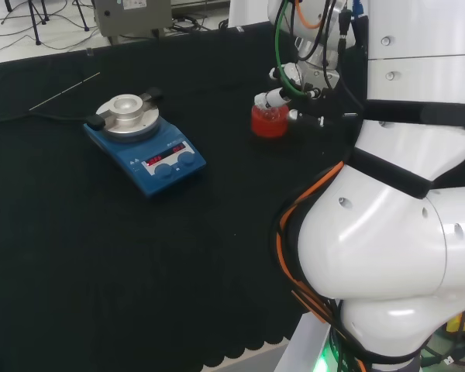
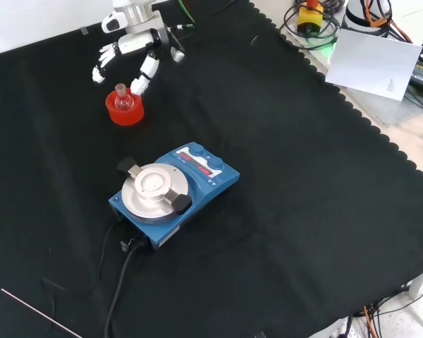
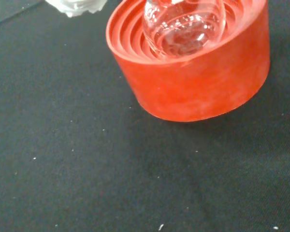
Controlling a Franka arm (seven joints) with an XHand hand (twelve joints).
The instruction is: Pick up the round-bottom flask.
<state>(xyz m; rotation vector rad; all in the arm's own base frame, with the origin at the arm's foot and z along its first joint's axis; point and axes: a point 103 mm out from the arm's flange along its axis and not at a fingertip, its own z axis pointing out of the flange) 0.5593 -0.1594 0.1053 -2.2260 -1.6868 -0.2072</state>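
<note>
Black-and-white, the robot's hand (image 2: 130,53) hovers at the far left of the front view, just above and behind the flask. Its fingers (image 2: 145,74) are spread and only gently bent, clamped on nothing, with one reaching down close beside the flask's neck; contact cannot be confirmed.

The small clear glass round-bottom flask (image 2: 121,98) sits upright in the red ribbed ring stand (image 2: 124,110). In the wrist view the bulb (image 3: 183,24) is seated in the stand's stepped hollow, and no contents can be made out.

Risks, as judged:
- The glass is smooth and the neck narrow. A closing finger that meets it off-centre could tip the flask out of the stand.
- The stand looks light and is not fixed. A finger catching its rim (image 3: 135,53) could drag it across the cloth, or lift it with the flask.
- A grasp on the neck alone could let the rounded bulb swing or slip.

Surface: the bench (image 2: 303,211) carries a black cloth, flat and lightly speckled with lint. A blue magnetic stirrer with a round metal plate (image 2: 173,193) stands nearer the front camera, well apart from the stand, its dark cable (image 2: 116,289) trailing nearer. A thin rod (image 2: 39,313) lies at the near left.

Room: cables and a white sheet (image 2: 374,63) lie beyond the cloth's scalloped right edge.
</note>
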